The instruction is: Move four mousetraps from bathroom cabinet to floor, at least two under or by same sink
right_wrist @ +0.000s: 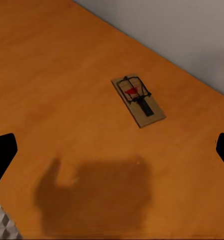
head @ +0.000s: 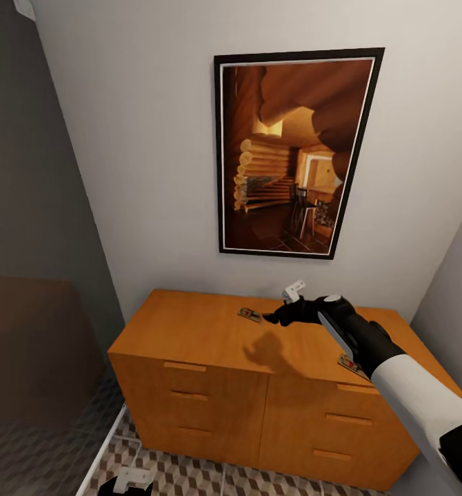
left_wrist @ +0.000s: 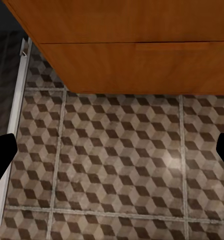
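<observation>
- cabinet [head: 210, 337] top is wide, slick-looking wood
- right gripper [right_wrist: 112, 150] hovers above it, jaws spread wide, holding nothing
- mousetrap [right_wrist: 138, 100] lies flat near the back wall; a sloppy descent could just shove it away

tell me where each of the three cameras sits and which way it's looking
Head view: up on the robot's head, facing the wall and down onto the cabinet; the right arm reaches over the top, right gripper beside a mousetrap.
Left wrist view: on the low-hanging left arm, aimed at the bathroom floor and cabinet front; dark fingertips at the edges.
Right wrist view: above the cabinet top, looking down at the mousetrap; fingertips wide apart.
Shared: head and right wrist views both show that mousetrap.
</observation>
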Robot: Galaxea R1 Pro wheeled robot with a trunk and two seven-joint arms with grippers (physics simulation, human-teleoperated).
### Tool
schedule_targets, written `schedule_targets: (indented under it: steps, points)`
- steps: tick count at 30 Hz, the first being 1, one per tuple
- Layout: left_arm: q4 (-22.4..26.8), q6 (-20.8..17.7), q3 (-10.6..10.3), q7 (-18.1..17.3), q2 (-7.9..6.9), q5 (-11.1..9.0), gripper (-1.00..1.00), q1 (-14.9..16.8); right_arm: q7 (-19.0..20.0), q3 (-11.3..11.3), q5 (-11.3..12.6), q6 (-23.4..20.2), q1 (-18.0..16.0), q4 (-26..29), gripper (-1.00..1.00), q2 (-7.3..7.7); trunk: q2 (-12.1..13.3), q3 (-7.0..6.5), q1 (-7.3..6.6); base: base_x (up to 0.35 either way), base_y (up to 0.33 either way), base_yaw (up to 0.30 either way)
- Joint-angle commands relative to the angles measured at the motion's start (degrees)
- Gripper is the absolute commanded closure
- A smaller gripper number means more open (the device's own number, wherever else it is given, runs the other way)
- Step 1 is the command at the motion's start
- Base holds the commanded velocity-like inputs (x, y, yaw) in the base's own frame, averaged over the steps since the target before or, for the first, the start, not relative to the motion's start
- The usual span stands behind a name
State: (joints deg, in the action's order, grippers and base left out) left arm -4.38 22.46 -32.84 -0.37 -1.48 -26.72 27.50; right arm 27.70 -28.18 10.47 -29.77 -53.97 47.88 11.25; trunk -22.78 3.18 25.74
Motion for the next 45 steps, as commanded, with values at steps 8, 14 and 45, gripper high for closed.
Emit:
schedule_targets:
  steps: [8, 14, 45]
  points:
    - [-0.2, 0.3, -0.5, 0.0, 0.04, -0.4, -1.0, 0.1, -0.2, -0.2, -0.4, 0.2, -0.1, -2.5, -1.0, 0.02, -0.1, 0.14, 0.04, 0.001, 0.0, 0.0]
    - [-0.2, 0.2, -0.5, 0.0, -0.01, -0.4, -1.0, 0.1, 0.0, -0.1, -0.9, 3.1, -0.1, -3.7, -1.0, 0.26, -0.1, 0.14, 0.04, 0.0, 0.0, 0.0]
    - [-0.2, 0.2, -0.5, 0.0, -0.02, -0.4, -1.0, 0.1, 8.9, 0.1, -0.9, 4.9, -0.1, -4.6, -1.0, 1.91, -0.1, 0.14, 0.04, 0.002, -0.002, 0.0]
